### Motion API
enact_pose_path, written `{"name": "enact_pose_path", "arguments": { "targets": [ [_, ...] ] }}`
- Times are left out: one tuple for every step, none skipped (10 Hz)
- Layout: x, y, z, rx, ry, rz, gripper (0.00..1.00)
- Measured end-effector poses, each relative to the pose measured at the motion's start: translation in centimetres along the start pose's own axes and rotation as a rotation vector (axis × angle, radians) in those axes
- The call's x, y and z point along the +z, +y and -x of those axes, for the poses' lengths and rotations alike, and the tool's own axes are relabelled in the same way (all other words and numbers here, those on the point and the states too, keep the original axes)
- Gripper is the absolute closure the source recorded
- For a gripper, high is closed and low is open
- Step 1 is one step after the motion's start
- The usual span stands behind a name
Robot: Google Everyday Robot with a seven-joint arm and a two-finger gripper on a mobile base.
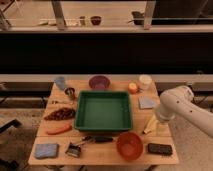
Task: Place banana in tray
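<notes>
The dark green tray (85, 121) sits in the middle of the wooden table and looks empty. The pale yellow banana (150, 127) lies on the table just right of the tray. My white arm reaches in from the right, and my gripper (159, 119) is low over the upper end of the banana, its tip hidden behind the wrist. I cannot see whether it touches the banana.
An orange-red bowl (129, 145) and a black case (159, 148) lie at the front right. A carrot-shaped thing (59, 129), dark grapes (60, 114), a blue sponge (46, 149) and a brush (82, 146) lie left and front. A purple bowl (99, 81), cups and a blue cloth (148, 102) stand behind.
</notes>
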Motion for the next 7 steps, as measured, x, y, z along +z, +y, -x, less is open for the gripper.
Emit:
{"name": "enact_pose_path", "arguments": {
  "targets": [
    [0.1, -0.1, -0.2, 0.003, -0.009, -0.003, 0.2],
    [0.1, -0.2, -0.5, 0.008, -0.013, -0.006, 0.2],
    [0.1, -0.2, -0.7, 0.013, -0.018, -0.008, 0.2],
    [0.4, -0.4, -0.9, 0.016, -0.025, -0.009, 0.2],
    [0.5, -0.5, -1.0, 0.016, -0.033, -0.012, 0.2],
    [0.7, -0.6, -1.2, 0.017, -0.037, -0.013, 0.2],
    [1.1, -0.8, -1.6, 0.014, -0.045, -0.017, 0.2]
  ]
}}
